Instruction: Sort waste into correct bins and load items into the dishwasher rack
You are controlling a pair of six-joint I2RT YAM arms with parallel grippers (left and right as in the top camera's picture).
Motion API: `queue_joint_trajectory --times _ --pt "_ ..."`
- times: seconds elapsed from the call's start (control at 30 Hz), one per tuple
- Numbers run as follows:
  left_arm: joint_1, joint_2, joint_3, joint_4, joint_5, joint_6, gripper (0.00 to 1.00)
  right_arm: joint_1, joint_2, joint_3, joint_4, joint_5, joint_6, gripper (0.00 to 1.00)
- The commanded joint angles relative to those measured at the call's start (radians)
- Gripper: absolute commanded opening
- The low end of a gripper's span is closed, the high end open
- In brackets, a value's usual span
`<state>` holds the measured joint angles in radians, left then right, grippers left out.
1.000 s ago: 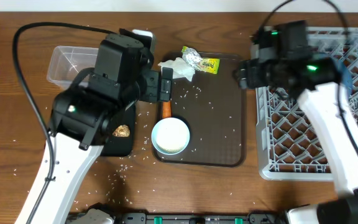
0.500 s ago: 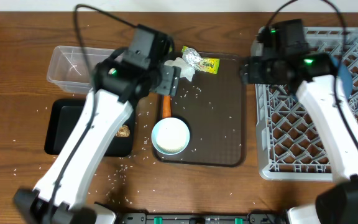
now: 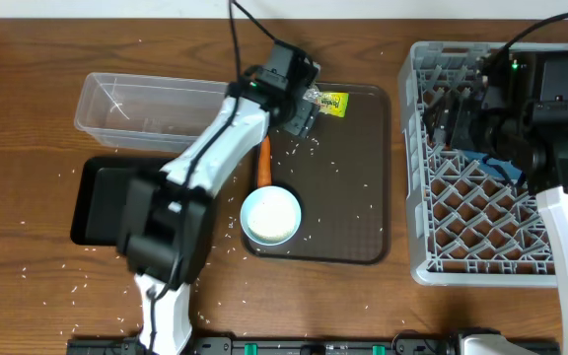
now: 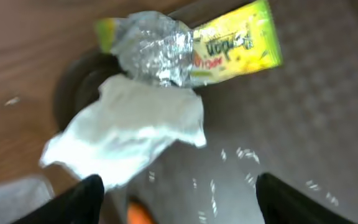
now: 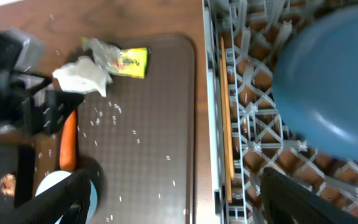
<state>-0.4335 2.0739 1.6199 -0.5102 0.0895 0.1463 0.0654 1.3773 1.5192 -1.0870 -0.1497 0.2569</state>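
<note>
My left gripper (image 3: 299, 113) (image 4: 179, 205) is open and empty just above the crumpled white tissue (image 4: 129, 130) at the tray's far left corner. The yellow-green foil wrapper (image 3: 331, 101) (image 4: 229, 46) lies touching the tissue. The orange carrot (image 3: 262, 163) lies on the tray beside the white bowl (image 3: 271, 215). My right gripper (image 3: 457, 123) (image 5: 179, 199) is open and empty over the left side of the grey rack (image 3: 501, 247). The dark-blue plate (image 5: 334, 81) stands in the rack. The brown lump (image 5: 6, 182) lies in the black tub (image 3: 102, 202). The cups are hidden.
The clear tub (image 3: 146, 104) stands at the far left, behind the black tub. The dark-brown tray (image 3: 353, 197) lies between the tubs and the rack. Rice grains (image 3: 309, 148) are scattered on the tray and on the table.
My left arm has reached away from the black tub to the tissue and wrapper at the tray's far corner. My right gripper has moved right, from the tray's edge to over the rack.
</note>
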Motion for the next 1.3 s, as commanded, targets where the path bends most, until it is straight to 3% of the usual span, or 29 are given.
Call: queue_joint_trajectory --times 0.0,0.17,0.27,0.37,0.43,0.5,0.6,0.67,1.07,1.17,1.2,1.23,1.27 --pt "0.0 0.063 0.007 0.043 -0.015 0.045 0.79 -0.014 0.003 0.003 -0.023 -0.004 0.012 0.8" --pt "0.0 0.13 0.007 0.119 -0.048 0.044 0.79 -0.014 0.003 0.003 -0.034 -0.004 0.012 0.8" --pt "0.0 0.152 0.007 0.14 -0.048 0.044 0.7 -0.014 0.003 0.003 -0.033 -0.004 0.012 0.8" --pt "0.0 0.173 0.007 0.148 -0.048 0.044 0.55 -0.014 0.003 0.003 -0.032 -0.004 0.012 0.8" --pt "0.0 0.186 0.007 0.146 -0.048 0.044 0.38 -0.014 0.003 0.003 -0.032 -0.004 0.012 0.79" --pt "0.001 0.201 0.007 0.147 -0.048 0.044 0.32 -0.014 0.003 0.003 -0.036 -0.004 0.012 0.79" --pt "-0.002 0.201 0.008 0.145 -0.047 0.039 0.12 -0.014 0.003 0.003 -0.039 -0.004 0.012 0.79" --pt "-0.006 0.185 0.008 0.137 -0.047 0.036 0.06 -0.014 0.003 0.003 -0.042 -0.004 0.012 0.78" --pt "-0.028 -0.106 0.008 -0.058 -0.048 0.036 0.07 -0.014 0.003 0.003 -0.059 -0.005 0.012 0.77" --pt "-0.028 -0.142 0.008 -0.033 -0.048 0.033 0.06 -0.014 0.003 0.003 -0.058 -0.005 0.012 0.77" --pt "-0.028 -0.142 0.007 -0.019 -0.048 0.033 0.1 -0.014 0.003 0.003 -0.058 -0.005 0.012 0.77" --pt "-0.028 -0.13 0.007 -0.001 -0.048 0.033 0.25 -0.014 0.003 0.003 -0.058 -0.005 0.012 0.77" --pt "-0.028 -0.117 0.007 0.011 -0.048 0.033 0.31 -0.014 0.003 0.003 -0.06 -0.005 0.012 0.77"
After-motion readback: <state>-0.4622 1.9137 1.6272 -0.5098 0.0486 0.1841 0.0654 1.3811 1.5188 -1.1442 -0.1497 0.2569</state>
